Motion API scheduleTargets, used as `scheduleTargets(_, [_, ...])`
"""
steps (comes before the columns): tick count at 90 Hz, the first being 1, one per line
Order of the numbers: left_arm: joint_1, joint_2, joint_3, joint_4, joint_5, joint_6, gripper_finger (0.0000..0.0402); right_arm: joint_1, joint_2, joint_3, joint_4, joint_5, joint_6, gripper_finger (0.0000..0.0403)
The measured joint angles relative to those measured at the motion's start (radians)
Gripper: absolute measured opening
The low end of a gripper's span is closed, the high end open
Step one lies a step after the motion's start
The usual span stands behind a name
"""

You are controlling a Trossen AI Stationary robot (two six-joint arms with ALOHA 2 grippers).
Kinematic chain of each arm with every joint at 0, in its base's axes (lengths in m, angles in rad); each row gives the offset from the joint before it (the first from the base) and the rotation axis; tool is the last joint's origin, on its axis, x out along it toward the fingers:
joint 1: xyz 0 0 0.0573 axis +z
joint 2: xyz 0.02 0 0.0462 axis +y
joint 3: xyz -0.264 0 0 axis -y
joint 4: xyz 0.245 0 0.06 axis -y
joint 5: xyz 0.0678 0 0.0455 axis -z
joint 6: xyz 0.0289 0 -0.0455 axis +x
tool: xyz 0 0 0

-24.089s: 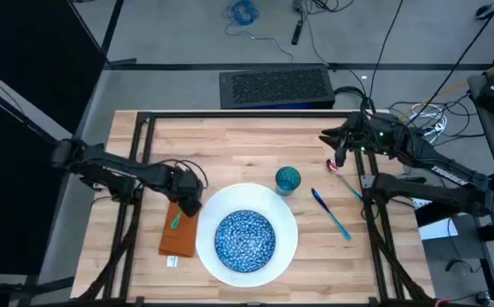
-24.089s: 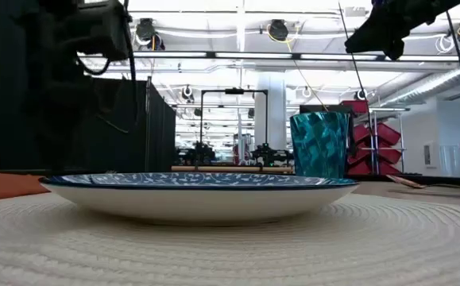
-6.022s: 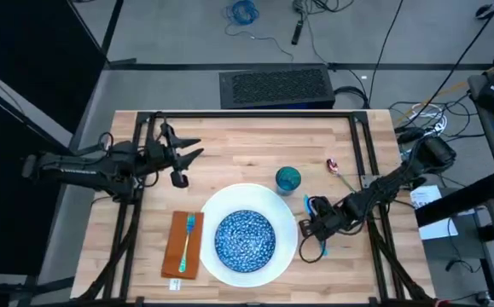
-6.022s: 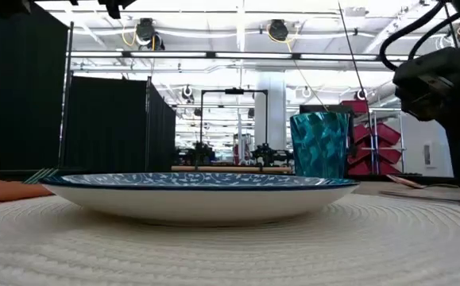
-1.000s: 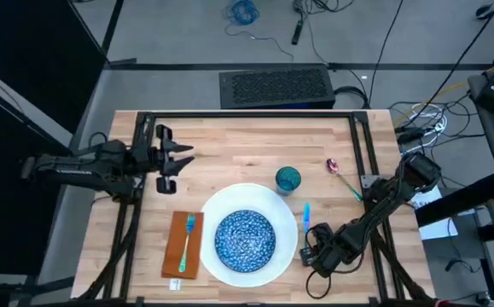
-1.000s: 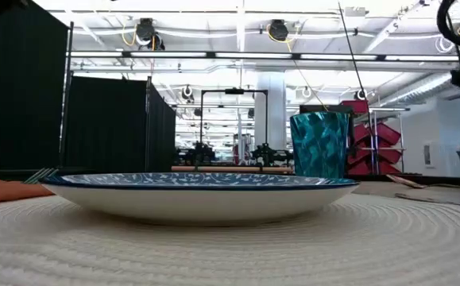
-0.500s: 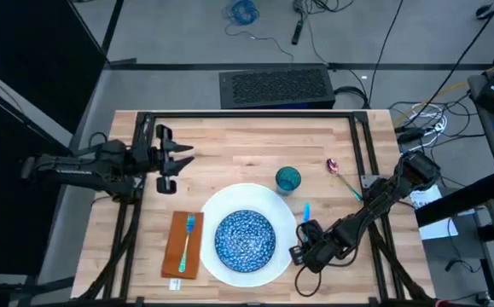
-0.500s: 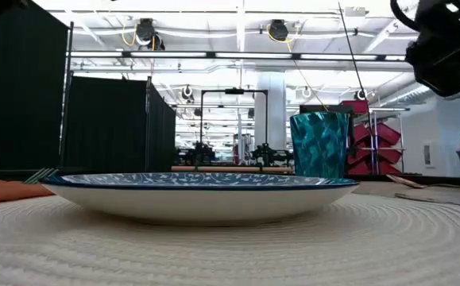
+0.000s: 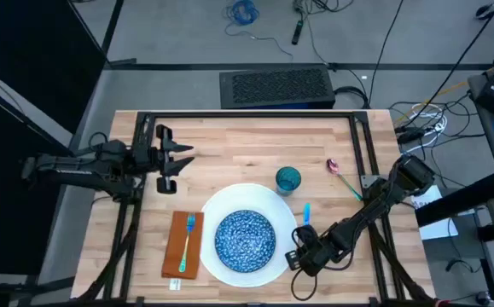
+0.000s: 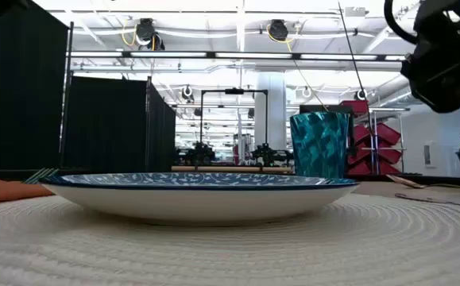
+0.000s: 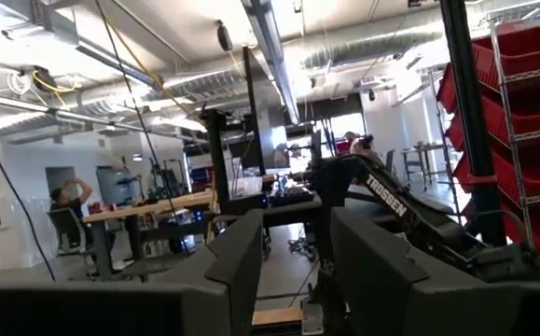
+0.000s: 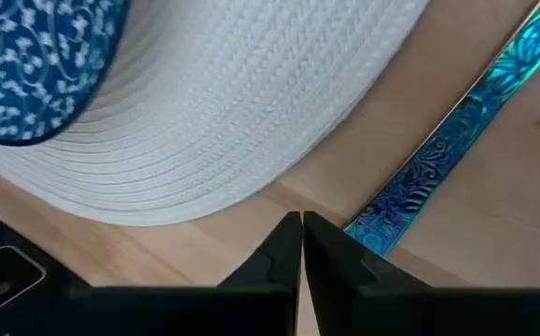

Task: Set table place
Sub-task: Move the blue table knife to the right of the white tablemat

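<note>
A white woven placemat (image 9: pixel 274 207) lies on the table (image 9: pixel 247 141) with a blue speckled plate (image 9: pixel 245 239) resting in its middle. Left of it lies an orange napkin (image 9: pixel 178 251) with a teal fork (image 9: pixel 188 232) flat on top. A teal cup (image 9: pixel 287 179) stands behind the plate. A blue knife (image 9: pixel 306 213) lies right of the plate. My right gripper (image 9: pixel 301 243) is shut at the knife's near end (image 12: pixel 374 231), beside the placemat's rim (image 12: pixel 251 159). My left gripper (image 9: pixel 178 160) hovers open at the far left. My right gripper's shut fingertips (image 12: pixel 288 233) point down at the bare wood between the placemat's rim and the knife's near end. Whether they touch the knife or the table cannot be told.
A small pinkish spoon (image 9: pixel 335 167) lies by the right frame rail. The black frame (image 9: pixel 247 115) edges the table. Bare wood stretches behind the placemat. In the low view my right gripper (image 10: pixel 444 56) hangs at the upper right, beyond the cup (image 10: pixel 319 144).
My right gripper has slid a little toward the table's left, over the bare wood beside the placemat's right rim near the knife's near end. The knife, plate and other things lie as before.
</note>
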Motion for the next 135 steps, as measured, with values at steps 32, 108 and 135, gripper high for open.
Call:
scheduleTargets(32, [0.000, 0.000, 0.000, 0.000, 0.000, 0.000, 0.0116, 0.000, 0.005, 0.000, -0.010, -0.026, 0.000, 0.0000])
scheduleTargets(108, [0.000, 0.000, 0.000, 0.000, 0.001, 0.000, 0.0116, 0.000, 0.017, 0.000, -0.016, -0.025, -0.001, 0.0000])
scheduleTargets(135, [0.000, 0.000, 0.000, 0.000, 0.001, 0.000, 0.0116, 0.000, 0.017, 0.000, -0.020, -0.048, -0.007, 0.0000])
